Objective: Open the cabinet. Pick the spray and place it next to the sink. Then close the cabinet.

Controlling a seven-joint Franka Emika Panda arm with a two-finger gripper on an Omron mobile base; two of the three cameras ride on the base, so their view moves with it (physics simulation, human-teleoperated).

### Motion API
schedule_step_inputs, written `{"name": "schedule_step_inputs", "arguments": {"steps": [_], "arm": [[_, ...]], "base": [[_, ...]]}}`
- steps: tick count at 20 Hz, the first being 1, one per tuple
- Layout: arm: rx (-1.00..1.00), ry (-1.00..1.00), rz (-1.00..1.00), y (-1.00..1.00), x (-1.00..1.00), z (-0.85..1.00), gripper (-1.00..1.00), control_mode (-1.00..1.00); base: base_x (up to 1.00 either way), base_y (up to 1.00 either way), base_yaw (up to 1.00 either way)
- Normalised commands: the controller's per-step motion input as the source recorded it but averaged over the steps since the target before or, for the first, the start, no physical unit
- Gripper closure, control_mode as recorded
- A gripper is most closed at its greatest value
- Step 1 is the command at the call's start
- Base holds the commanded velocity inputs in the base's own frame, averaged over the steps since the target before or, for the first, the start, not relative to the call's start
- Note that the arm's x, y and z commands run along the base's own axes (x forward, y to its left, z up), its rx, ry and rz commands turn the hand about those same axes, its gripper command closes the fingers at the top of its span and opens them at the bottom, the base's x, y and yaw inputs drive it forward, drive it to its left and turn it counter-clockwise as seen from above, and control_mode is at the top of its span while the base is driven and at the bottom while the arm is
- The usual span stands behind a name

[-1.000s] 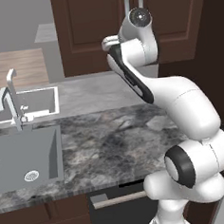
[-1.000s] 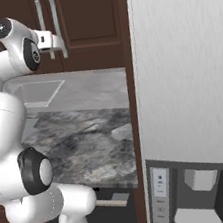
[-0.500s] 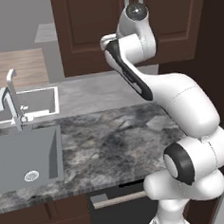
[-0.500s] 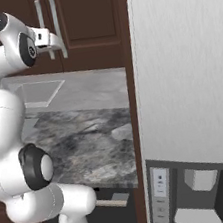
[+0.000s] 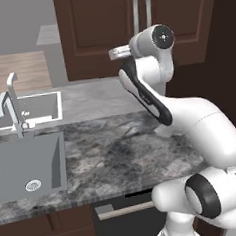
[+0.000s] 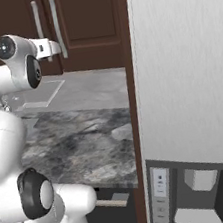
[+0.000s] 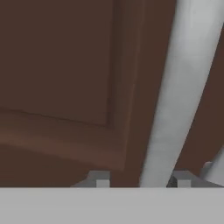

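Fingers point(image 7: 101, 179) astride cabinet handle point(image 7: 175, 100) — not clamped

From here I've got the cabinet point(image 5: 108, 30) up on the wall above the counter point(image 5: 112, 145) — dark brown wood, two panelled doors, both shut flat. Its two long silver bar handles point(image 6: 46, 24) run vertically, side by side where the doors meet. The sink point(image 5: 28, 162) sits low to the left — a big grey rectangular basin, round metal drain in the floor, tall angular chrome tap point(image 5: 11, 106) at its back edge.
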Motion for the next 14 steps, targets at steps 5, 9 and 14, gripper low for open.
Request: {"name": "schedule_step_inputs", "arguments": {"steps": [5, 9, 14], "arm": [[0.0, 0.0, 0.25, 0.8, -0.98, 0.23, 1.0, -1.0], [-0.03, 0.02, 0.27, 1.0, -1.0, 0.39, 1.0, -1.0], [-0.06, 0.03, 0.26, 1.0, -1.0, 0.41, 1.0, -1.0]], "base": [[0.0, 0.0, 0.0], [0.0, 0.0, 0.0], [0.0, 0.0, 0.0]]}}
